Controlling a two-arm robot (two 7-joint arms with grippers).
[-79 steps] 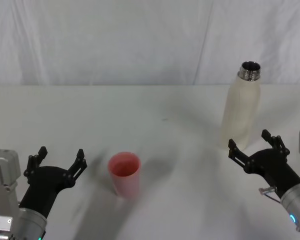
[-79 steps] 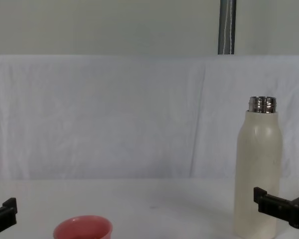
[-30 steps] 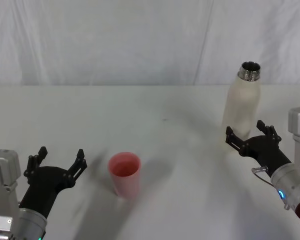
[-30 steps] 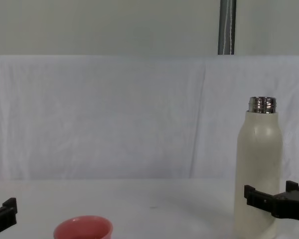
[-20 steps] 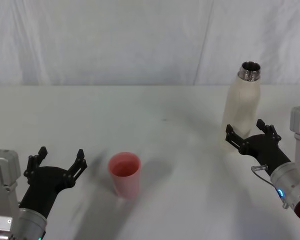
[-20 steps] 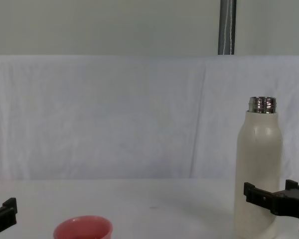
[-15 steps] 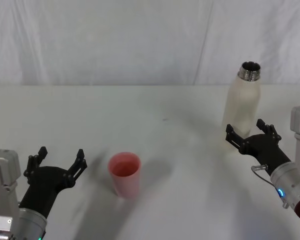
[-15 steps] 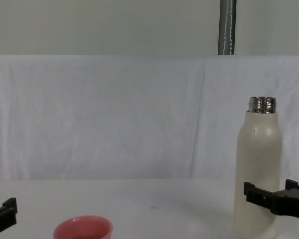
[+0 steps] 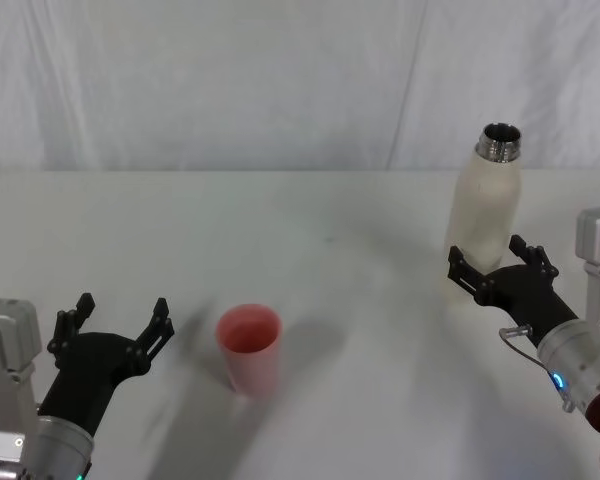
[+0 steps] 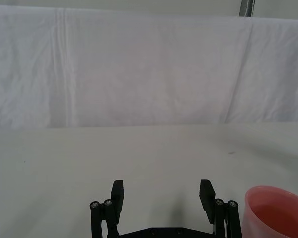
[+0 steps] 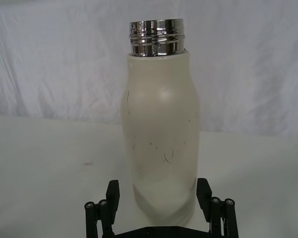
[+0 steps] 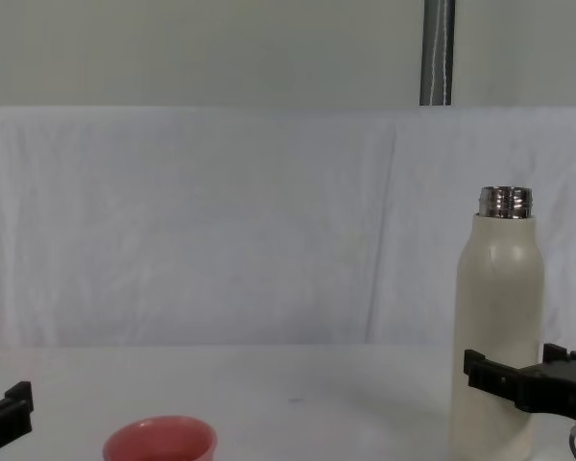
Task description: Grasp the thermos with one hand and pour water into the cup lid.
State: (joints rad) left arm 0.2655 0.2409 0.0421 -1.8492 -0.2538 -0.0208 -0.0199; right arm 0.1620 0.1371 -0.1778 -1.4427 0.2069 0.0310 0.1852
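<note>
Since earlier, my right gripper (image 9: 499, 265) has advanced, jaws spread around the upright thermos (image 9: 483, 208) near the table's (image 9: 310, 215) right edge; left gripper (image 9: 117, 322) idles open beside the cup lid (image 9: 248, 347).

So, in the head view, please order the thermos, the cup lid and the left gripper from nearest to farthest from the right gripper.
1. Thermos: between the open fingers of the right gripper, far right.
2. Cup lid: near the table's middle, to the left.
3. Left gripper: farthest, at the near left, open and idle.
</note>
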